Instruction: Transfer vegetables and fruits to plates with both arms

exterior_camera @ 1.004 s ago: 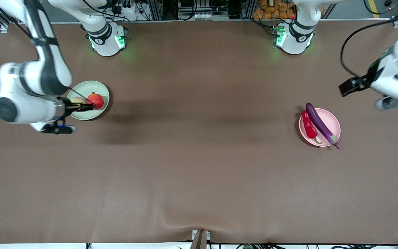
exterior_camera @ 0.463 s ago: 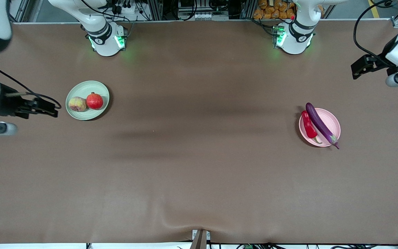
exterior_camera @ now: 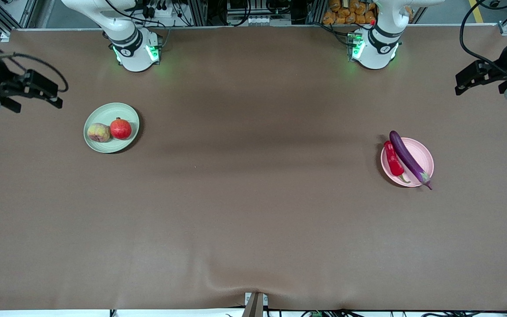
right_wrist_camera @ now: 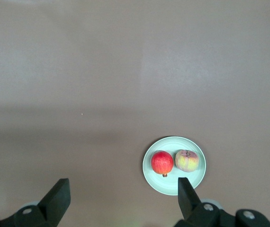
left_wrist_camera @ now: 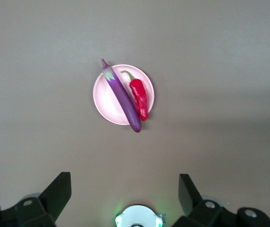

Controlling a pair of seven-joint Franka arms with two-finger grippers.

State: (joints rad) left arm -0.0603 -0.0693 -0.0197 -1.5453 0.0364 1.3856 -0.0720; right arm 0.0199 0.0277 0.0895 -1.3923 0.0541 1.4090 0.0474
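The peach point(exterior_camera: 98, 132) and the red pomegranate-like fruit point(exterior_camera: 121, 128) lie side by side on the pale green plate point(exterior_camera: 123, 111) toward the right arm's end; both show in the right wrist view, peach point(right_wrist_camera: 186, 160) and red fruit point(right_wrist_camera: 162, 162). The purple eggplant point(exterior_camera: 407, 159) and red chili point(exterior_camera: 393, 159) lie on the pale pink plate point(exterior_camera: 426, 156) toward the left arm's end, also in the left wrist view point(left_wrist_camera: 121, 95). My right gripper point(exterior_camera: 53, 97) is open and empty, high near the table's end. My left gripper point(exterior_camera: 460, 84) is open and empty, high near the other end.
Brown cloth covers the table point(exterior_camera: 253, 211). The two arm bases point(exterior_camera: 135, 50) point(exterior_camera: 373, 48) stand lit green along the edge farthest from the front camera. A small clamp point(exterior_camera: 255, 303) sits at the nearest edge.
My right gripper has lifted off the green plate and swung away to the table's end, leaving both fruits on it. My left gripper has also drawn up and away.
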